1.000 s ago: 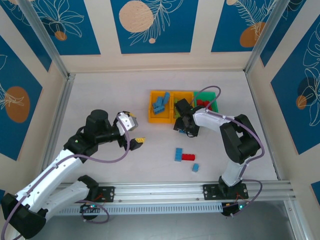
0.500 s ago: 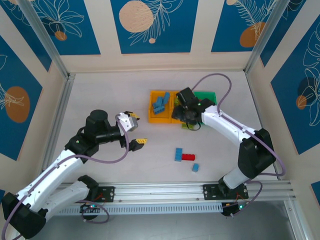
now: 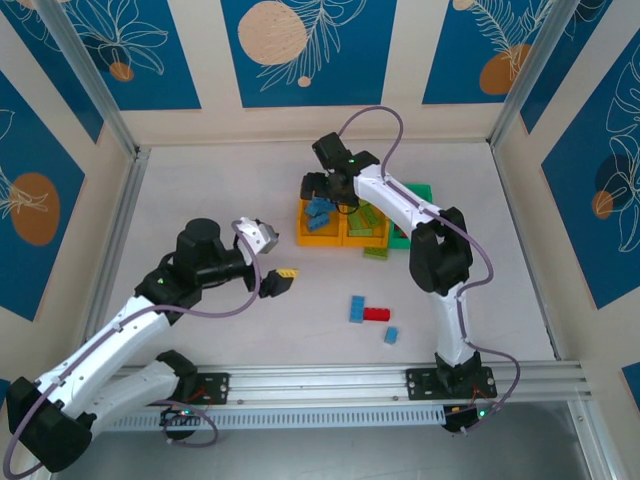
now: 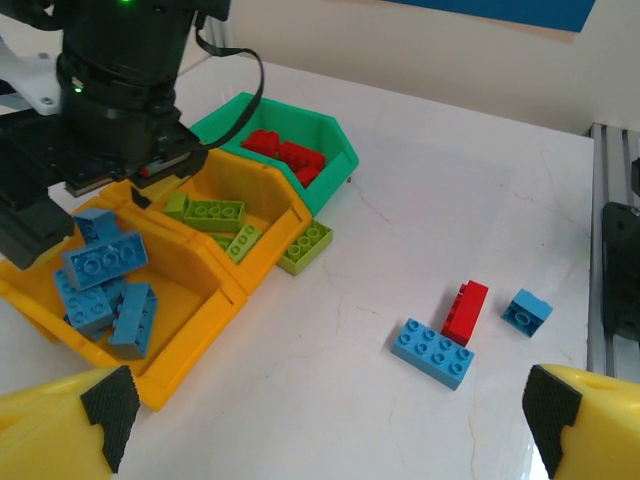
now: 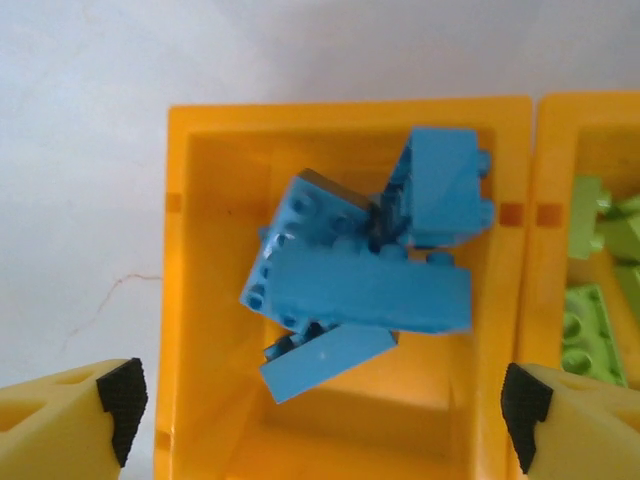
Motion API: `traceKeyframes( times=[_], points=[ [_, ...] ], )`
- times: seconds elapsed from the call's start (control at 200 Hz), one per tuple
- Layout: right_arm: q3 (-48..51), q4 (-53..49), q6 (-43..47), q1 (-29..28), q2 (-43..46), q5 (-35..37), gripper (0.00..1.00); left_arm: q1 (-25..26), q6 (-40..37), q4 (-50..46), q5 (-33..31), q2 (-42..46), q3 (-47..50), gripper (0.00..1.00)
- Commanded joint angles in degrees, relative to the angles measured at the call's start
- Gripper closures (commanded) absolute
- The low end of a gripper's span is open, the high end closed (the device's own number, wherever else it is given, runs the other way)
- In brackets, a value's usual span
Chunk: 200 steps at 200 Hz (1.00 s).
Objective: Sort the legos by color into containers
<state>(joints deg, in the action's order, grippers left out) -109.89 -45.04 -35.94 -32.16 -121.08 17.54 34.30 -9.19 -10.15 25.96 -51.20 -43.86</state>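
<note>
The containers stand in a row: a left orange bin (image 3: 303,237) with blue legos (image 5: 370,270), a middle orange bin (image 3: 365,240) with lime green legos (image 4: 215,215), and a green bin (image 3: 425,192) with red legos (image 4: 285,152). My right gripper (image 3: 322,195) hovers open over the left bin (image 5: 190,300), and a blue brick (image 5: 330,362) lies loose below its jaws. On the table lie a blue brick (image 3: 357,308), a red brick (image 3: 377,314), a small blue brick (image 3: 391,335) and a green brick (image 3: 376,252). My left gripper (image 3: 270,268) stands open and empty, left of them.
White walls with metal posts close in the table on three sides. A metal rail (image 3: 330,380) runs along the near edge. The green brick (image 4: 307,246) rests against the front of the middle bin. Bare table (image 3: 210,190) lies to the left of the bins.
My right gripper swung from the front of the middle bin back and left to above the left orange bin, and its jaws opened. The left arm barely moved.
</note>
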Motion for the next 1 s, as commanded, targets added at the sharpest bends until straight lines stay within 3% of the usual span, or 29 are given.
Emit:
traceKeyframes(
  times=[0.0,0.28,0.445,0.6,0.995],
  points=[
    [1.6,-2.9,0.8,0.3,6.6,0.2,0.05,0.6,2.1,1.2,-1.2,0.8,0.7,0.0],
    [38.0,6.2,-9.7,0.1,35.8,7.5,0.05,0.6,0.3,3.7,0.7,-2.6,-0.1,0.0],
    [54.7,10.6,-14.1,-0.3,46.1,10.8,0.03,0.7,0.1,4.9,2.0,-4.7,-0.9,0.0],
    [59.6,15.5,-12.7,-0.4,43.8,8.8,0.0,0.8,-0.6,4.1,2.5,-5.6,-1.8,0.0],
    [51.8,20.9,-7.6,1.1,26.5,11.4,0.0,1.0,-0.9,0.7,0.9,-2.7,-1.4,0.0]
  ],
)
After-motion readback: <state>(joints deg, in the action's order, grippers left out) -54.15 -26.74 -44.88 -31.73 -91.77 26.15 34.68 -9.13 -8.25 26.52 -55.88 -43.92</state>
